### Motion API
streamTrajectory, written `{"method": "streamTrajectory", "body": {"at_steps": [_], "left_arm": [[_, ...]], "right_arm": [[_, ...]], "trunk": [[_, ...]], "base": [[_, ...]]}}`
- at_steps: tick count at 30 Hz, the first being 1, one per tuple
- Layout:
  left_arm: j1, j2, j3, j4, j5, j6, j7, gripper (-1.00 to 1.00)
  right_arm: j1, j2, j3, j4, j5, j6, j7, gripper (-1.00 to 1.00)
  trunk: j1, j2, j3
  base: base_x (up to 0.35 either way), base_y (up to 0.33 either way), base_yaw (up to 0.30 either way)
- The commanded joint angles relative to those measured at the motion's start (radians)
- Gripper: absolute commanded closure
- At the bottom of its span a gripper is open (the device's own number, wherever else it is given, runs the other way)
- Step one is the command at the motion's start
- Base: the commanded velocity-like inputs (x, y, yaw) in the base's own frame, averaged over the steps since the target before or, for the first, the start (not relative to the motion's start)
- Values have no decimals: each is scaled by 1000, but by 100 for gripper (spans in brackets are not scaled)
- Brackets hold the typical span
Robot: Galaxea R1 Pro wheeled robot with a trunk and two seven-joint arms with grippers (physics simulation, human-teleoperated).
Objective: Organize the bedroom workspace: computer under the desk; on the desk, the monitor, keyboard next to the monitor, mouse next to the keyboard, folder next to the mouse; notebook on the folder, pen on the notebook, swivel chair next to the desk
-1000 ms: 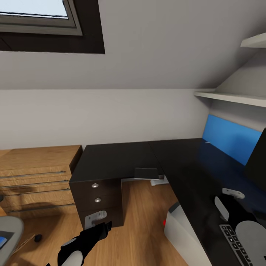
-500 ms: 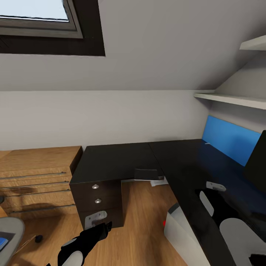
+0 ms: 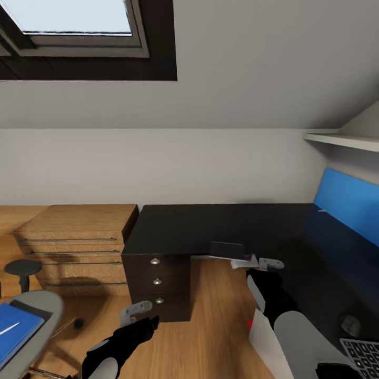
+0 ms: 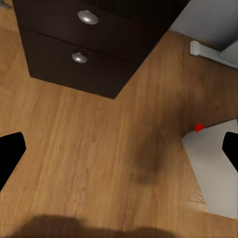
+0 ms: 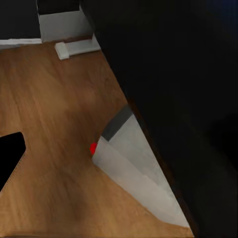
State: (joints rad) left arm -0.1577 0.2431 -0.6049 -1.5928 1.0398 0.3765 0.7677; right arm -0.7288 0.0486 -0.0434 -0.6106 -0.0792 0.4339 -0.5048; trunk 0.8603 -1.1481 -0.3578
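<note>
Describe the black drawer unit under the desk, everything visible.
The drawer unit is a black-brown block standing upright on the wood floor, under the left end of the black desk top. The head view shows three stacked drawer fronts, each with one round silver knob; all look shut. The light-wood chest stands beside it. Neither gripper touches it.

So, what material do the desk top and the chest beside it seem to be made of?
The desk top looks like a smooth black laminate or lacquered board, with a faint sheen and no grain. The chest looks like light wood or wood veneer, showing grain lines, with thin metal-looking bar handles.
</note>
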Motion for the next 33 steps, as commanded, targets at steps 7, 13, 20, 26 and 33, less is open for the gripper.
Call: {"method": "streamTrajectory", "body": {"at_steps": [7,13,20,26,33], "left_arm": [[-2,1,-5,-1,6,1,8,-100],[-2,1,-7,0,7,1,9,-100],[-2,-2,-7,12,8,2,9,-100],[-2,0,-7,24,10,4,8,-100],[-2,9,-17,80,10,-1,7,-100]], "right_arm": [[1,22,1,2,23,0,-15,-100],[2,34,2,6,27,0,-14,-100],[2,58,41,66,33,-46,-13,-100],[2,78,112,146,38,-152,-12,-100],[5,90,126,314,38,-283,9,-100]], "trunk": [[0,-1,-1],[0,-1,-1],[0,-1,-1],[0,-1,-1],[0,-1,-1]], "base": [[-201,180,278],[-75,47,278],[-10,5,279],[-1,1,278],[0,0,151]]}}
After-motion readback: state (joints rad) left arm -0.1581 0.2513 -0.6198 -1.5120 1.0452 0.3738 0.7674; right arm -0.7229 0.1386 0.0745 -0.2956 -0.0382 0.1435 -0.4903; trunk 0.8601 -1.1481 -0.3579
